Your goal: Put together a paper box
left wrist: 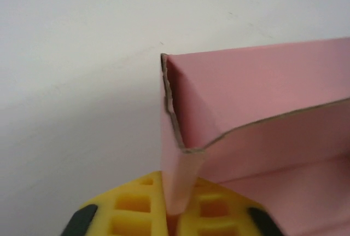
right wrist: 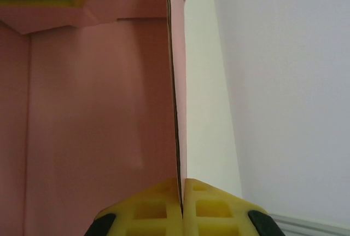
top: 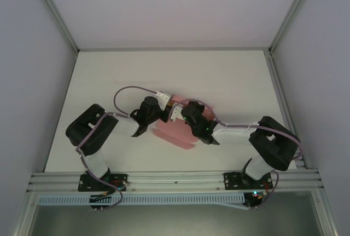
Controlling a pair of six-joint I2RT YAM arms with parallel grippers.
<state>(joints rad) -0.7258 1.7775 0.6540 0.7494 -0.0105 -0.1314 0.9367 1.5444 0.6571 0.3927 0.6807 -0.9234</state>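
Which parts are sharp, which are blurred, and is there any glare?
Left wrist: box edge sharp, left gripper at the bottom blurred. Right wrist: box edge sharp, right gripper soft, top-left corner very blurred. Top external: even light, no glare on the table.

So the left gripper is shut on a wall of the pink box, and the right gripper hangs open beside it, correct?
Not quite: the right wrist view shows the right gripper also shut on a wall of the paper box, not open. The left gripper is shut on a wall, as you say.
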